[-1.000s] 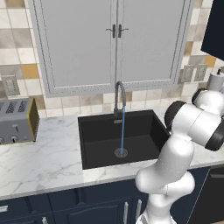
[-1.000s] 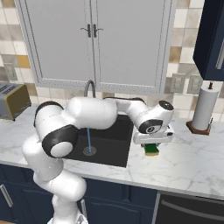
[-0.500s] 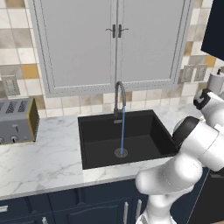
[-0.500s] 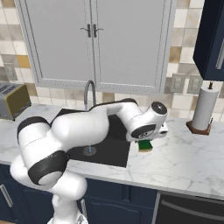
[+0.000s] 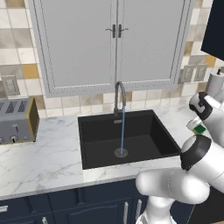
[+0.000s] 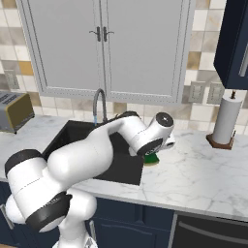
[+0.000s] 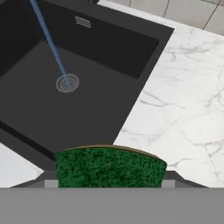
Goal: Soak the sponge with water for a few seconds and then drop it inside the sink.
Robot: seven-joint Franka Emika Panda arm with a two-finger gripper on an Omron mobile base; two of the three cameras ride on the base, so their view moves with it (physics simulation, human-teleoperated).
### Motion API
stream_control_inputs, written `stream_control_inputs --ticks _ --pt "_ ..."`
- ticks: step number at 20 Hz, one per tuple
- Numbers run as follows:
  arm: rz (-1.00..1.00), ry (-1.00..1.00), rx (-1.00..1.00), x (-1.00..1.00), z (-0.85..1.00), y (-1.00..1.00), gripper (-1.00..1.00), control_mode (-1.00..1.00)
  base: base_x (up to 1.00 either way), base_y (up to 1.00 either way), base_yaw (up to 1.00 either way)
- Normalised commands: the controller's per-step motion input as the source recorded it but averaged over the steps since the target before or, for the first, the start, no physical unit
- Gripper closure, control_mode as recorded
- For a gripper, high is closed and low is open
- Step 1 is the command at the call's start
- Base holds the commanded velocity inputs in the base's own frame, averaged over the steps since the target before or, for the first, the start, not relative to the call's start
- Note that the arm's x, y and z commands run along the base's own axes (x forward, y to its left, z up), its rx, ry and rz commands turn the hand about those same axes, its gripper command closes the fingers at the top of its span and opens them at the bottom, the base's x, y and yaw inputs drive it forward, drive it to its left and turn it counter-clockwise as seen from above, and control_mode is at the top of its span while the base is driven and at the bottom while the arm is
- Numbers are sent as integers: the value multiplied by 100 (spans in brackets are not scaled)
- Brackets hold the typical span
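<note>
Marble counter (image 6: pixel 193 179), one sink (image 5: pixel 100 131), one sponge (image 7: pixel 109 168), one water (image 5: pixel 122 129) stream

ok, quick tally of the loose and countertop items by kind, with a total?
Sponge: 1
Toaster: 1
Paper towel roll on its holder: 1
Faucet: 1
Sink: 1
Total: 5

Kitchen — sink (image 5: pixel 100 131), faucet (image 5: pixel 119 94), toaster (image 5: pixel 16 120)
</note>
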Motion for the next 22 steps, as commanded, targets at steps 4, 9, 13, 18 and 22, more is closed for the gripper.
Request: stream_control_inputs --ticks 4,9,13,18,22 --pt "13 0 0 0 0 29 100 -100 0 0 0" --pt "10 0 0 0 3 29 100 -100 0 0 0" --pt "8 -5 2 0 0 28 100 -100 0 0 0" --pt "1 -4 9 3 0 24 100 -100 0 0 0" --pt "0 -5 9 4 0 29 100 -100 0 0 0"
